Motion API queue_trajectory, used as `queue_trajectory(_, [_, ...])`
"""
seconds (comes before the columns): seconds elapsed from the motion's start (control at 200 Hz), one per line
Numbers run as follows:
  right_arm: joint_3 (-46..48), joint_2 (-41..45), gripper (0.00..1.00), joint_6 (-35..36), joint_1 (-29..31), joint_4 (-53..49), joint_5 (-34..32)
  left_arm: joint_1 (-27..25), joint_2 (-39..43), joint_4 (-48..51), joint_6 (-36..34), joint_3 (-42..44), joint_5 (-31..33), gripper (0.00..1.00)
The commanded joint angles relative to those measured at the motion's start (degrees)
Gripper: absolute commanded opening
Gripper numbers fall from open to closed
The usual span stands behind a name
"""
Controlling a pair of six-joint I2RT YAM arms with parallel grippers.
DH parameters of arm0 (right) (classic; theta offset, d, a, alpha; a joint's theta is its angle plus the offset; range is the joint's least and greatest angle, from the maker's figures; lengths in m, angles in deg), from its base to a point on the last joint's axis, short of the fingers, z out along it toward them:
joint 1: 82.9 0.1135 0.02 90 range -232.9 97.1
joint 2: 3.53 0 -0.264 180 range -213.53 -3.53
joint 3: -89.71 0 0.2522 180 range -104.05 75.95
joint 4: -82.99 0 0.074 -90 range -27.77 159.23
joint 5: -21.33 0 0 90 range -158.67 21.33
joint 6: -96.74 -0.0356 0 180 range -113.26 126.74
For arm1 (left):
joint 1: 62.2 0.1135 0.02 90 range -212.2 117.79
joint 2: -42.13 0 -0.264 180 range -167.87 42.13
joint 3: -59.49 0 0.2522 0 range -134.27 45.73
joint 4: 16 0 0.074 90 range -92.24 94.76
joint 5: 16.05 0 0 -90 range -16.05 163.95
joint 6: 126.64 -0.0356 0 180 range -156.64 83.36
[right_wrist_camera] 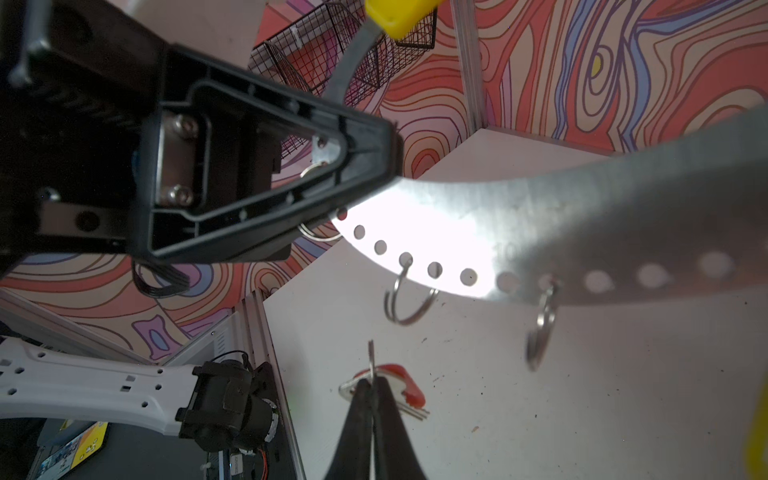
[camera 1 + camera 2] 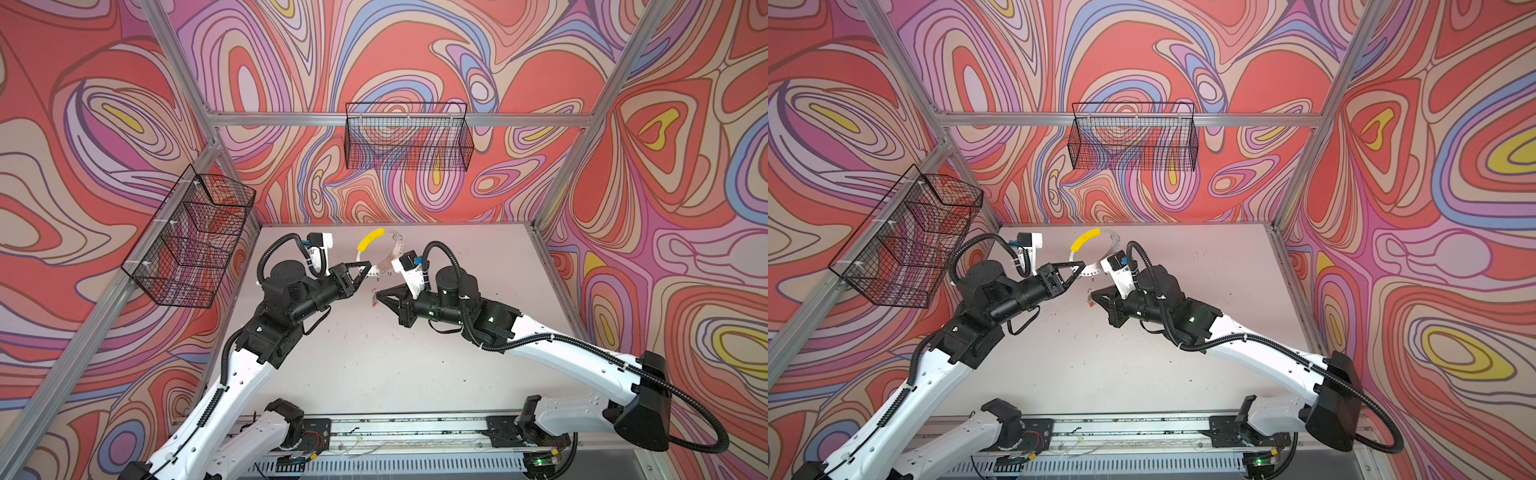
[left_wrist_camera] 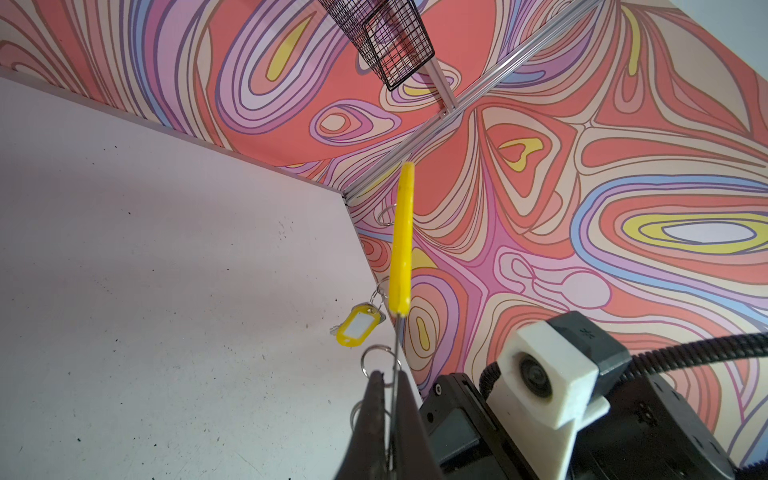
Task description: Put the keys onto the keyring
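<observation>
Red key (image 1: 399, 382): clamped in the right pincer (image 1: 371, 388), whose jaws are fully closed on it, held clear above the table (image 1: 582, 415). The red tag lies to one side of the jaws. A thin metal edge projects past the jaw tips towards the keyring (image 1: 519, 208); whether this is the key's head or its own small loop is not clear.

Keyring: held off the table by the left pincer (image 3: 390, 395), jaws closed flat on its grey plate, with the yellow arc on the far side from the grip. In both top views it lies just beyond the right pincer tip, away from the robot's base.

Governing relation: a free split ring (image 1: 409, 301) hangs from the rim's row of holes, between the plate and the red key. It is near the projecting edge but not touching it. A second split ring (image 1: 540, 332) hangs further along the rim.

Yellow key (image 3: 358, 328): already hanging from the keyring.

Judgement: the right arm is the nearer. Next comes a short advance towards the free split ring.
</observation>
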State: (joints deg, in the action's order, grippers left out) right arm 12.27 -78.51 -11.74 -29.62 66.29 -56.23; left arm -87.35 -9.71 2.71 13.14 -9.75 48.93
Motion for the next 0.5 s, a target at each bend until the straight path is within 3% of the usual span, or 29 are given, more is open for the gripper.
queue_trajectory(0.0, [0.79, 1.90, 0.00, -1.42, -0.14, 3.88, -0.99, -0.30, 0.11, -1.59, 0.68, -1.82, 0.54, 0.00])
queue_trajectory(0.496, [-5.99, 0.84, 0.00, -1.45, -0.16, -5.35, -7.21, -0.30, -0.30, 0.06, -1.08, -2.17, 0.87, 0.00])
